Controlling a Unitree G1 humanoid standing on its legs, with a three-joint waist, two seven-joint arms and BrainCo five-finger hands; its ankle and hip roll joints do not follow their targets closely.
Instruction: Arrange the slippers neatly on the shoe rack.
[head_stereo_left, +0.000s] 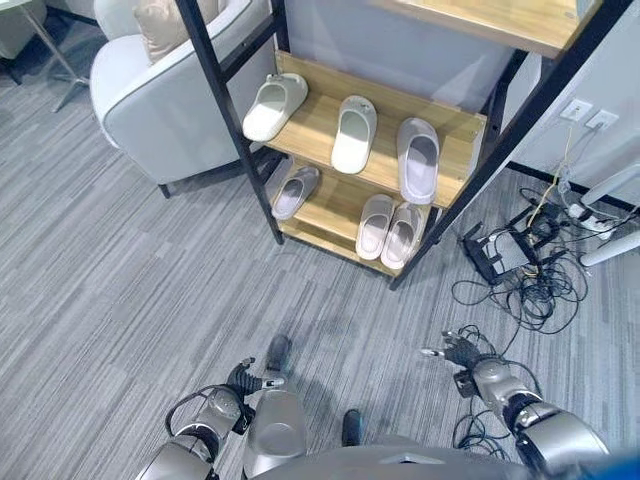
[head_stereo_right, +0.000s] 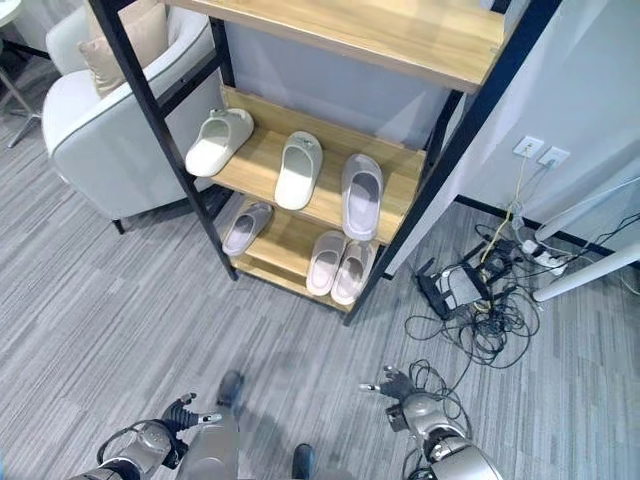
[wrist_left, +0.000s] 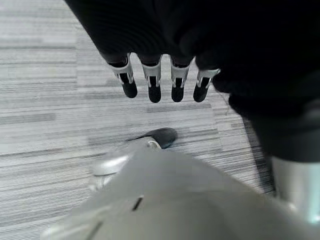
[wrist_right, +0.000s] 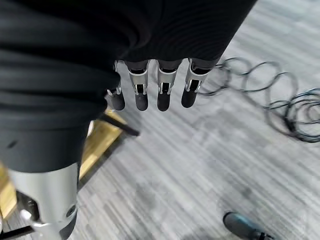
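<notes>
Far left there's a pale grey upholstered armchair (head_stereo_left: 165, 105) with a beige cushion (head_stereo_left: 160, 22) on it, sitting right beside the black-framed wooden shoe rack (head_stereo_left: 455, 128). Down low on the left, the left hand (head_stereo_left: 250, 378) hangs over the grey striped carpet floor (head_stereo_left: 110, 270), its fingers (wrist_left: 152, 82) straight, side by side with small gaps, holding nothing. All the slippers are on the rack, well apart from both sets of fingers. On the middle shelf, going left to right: a white slipper (head_stereo_left: 274, 106) turned at an angle near the left post, an off-white slipper (head_stereo_left: 354, 133) in the middle, then a light grey slipper (head_stereo_left: 418, 158) near the right end. On the bottom shelf there's a single lilac-grey slipper (head_stereo_left: 295, 191) on the left and a pair of pale pinkish slippers (head_stereo_left: 389, 229) touching side by side further right. The right hand (head_stereo_left: 460, 352) is low on the right over the carpet, fingers (wrist_right: 163, 87) also straight and loosely spread, empty. Past it, a tangle of black cables (head_stereo_left: 530, 275) lies on the floor under white wall sockets (head_stereo_left: 588, 114).
</notes>
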